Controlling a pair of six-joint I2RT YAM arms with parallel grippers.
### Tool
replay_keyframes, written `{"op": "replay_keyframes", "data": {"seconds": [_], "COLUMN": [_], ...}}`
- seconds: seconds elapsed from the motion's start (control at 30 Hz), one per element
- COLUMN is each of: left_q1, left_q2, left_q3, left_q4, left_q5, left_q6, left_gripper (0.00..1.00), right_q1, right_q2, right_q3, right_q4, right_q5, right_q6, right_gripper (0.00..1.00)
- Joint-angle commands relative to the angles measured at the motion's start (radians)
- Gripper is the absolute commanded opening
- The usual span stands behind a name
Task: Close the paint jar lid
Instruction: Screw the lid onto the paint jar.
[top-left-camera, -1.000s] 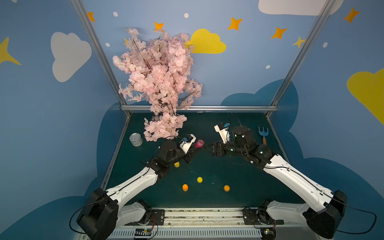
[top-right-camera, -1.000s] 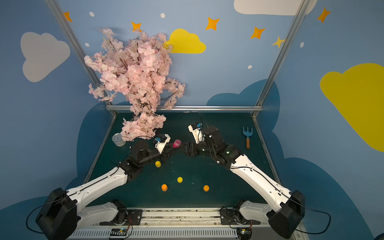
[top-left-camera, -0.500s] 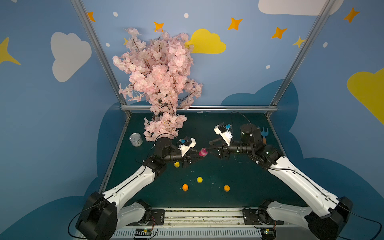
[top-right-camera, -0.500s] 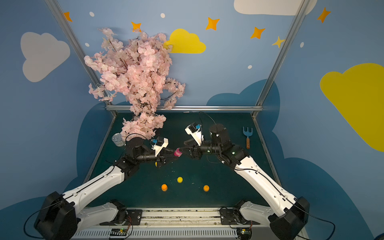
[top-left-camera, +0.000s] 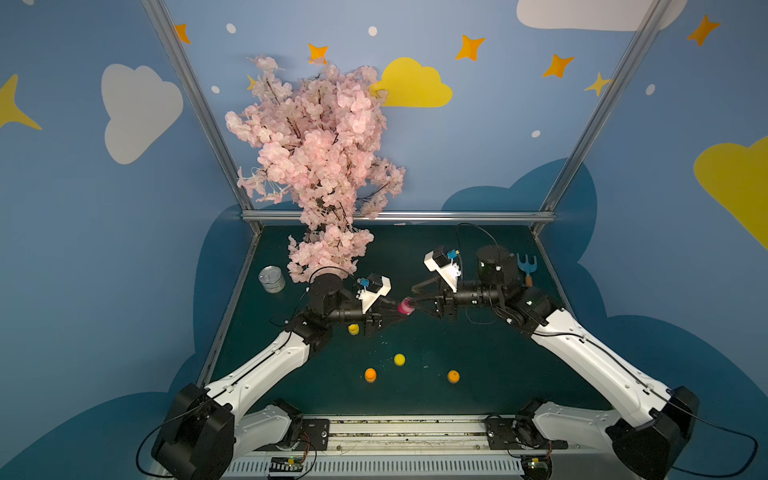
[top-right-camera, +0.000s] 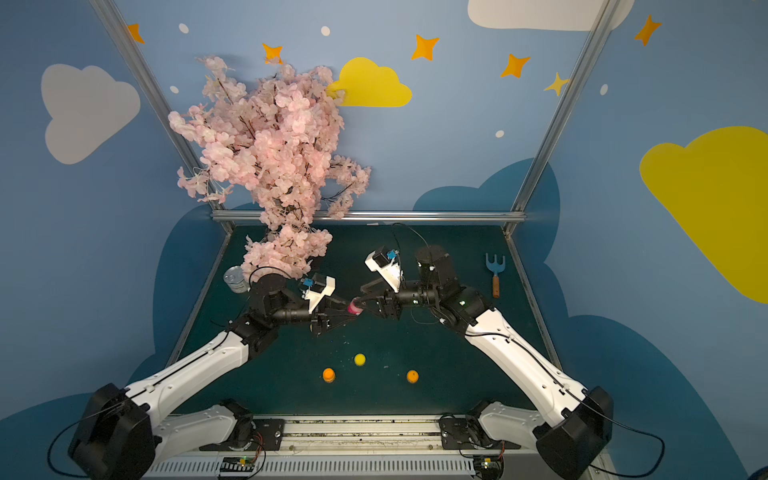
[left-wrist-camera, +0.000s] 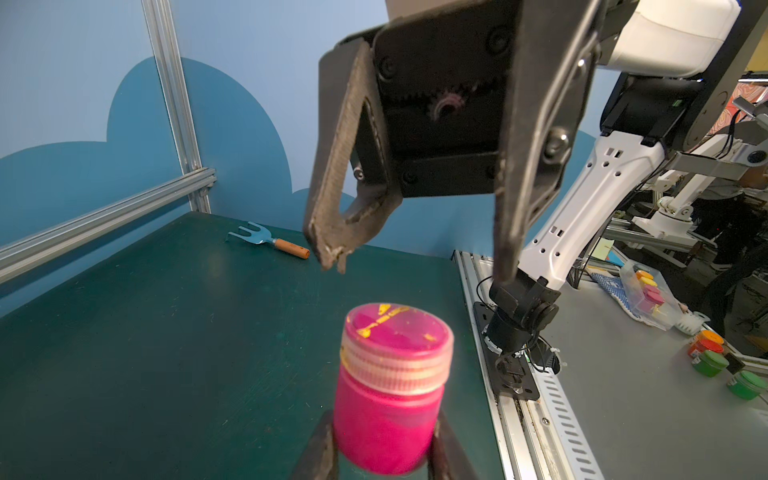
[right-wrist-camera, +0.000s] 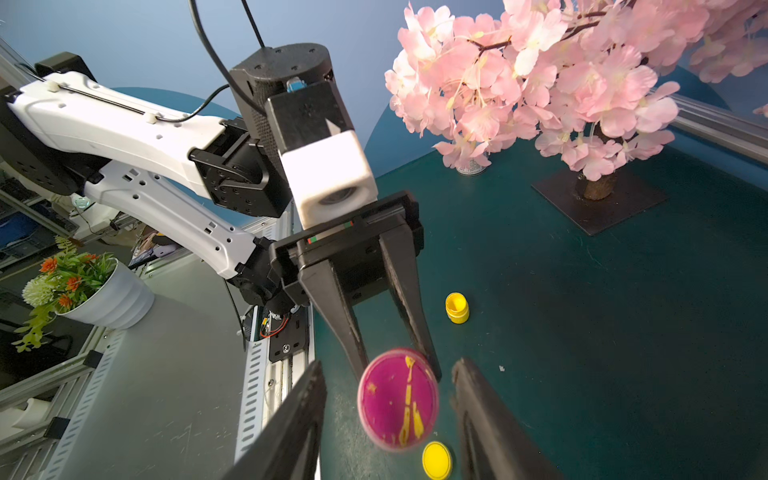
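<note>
Pink paint jar (left-wrist-camera: 386, 411), held above the counter (top-left-camera: 478, 365) between the two arms, its body clenched by my left fingers (left-wrist-camera: 320, 449). The lid (left-wrist-camera: 397, 345) is seated but, I judge, not screwed home. My right fingers (right-wrist-camera: 299, 415) stand released, flanking the lid without touching. I should centre them, grip the ribbed rim, then twist squarely. The yellow jar (right-wrist-camera: 456, 307), loose yellow cap (right-wrist-camera: 436, 459) and blossom tree (top-left-camera: 320, 166) lie aside and block nothing.

Soft even light, faint shadows, wide-angle bending at edges; the near paint jar (left-wrist-camera: 386, 415) is blurred.
</note>
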Motion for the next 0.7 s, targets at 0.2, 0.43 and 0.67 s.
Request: {"op": "replay_keyframes", "data": {"seconds": [0.2,0.43,0.67], "left_q1": [0.011,0.011,0.014], "left_q2": [-0.011,-0.015,-0.015], "left_q3": [0.034,0.037,0.040], "left_q4": [0.034,0.029,0.027], "left_q5": [-0.002,-0.004,-0.009], "left_q6": [-0.015,-0.014,-0.014], "left_gripper": [0.23,0.23,0.23], "right_q1": [0.019,0.029,0.040], "right_q2": [0.027,0.041,0.046], "right_q3": [-0.024,-0.016,-0.014], "right_q4": [0.007,0.010,0.012], "right_q5": [0.019,0.026,0.057], "right_q6": [-0.016,-0.014,-0.008], "right_gripper": [0.50,0.48,0.37]}}
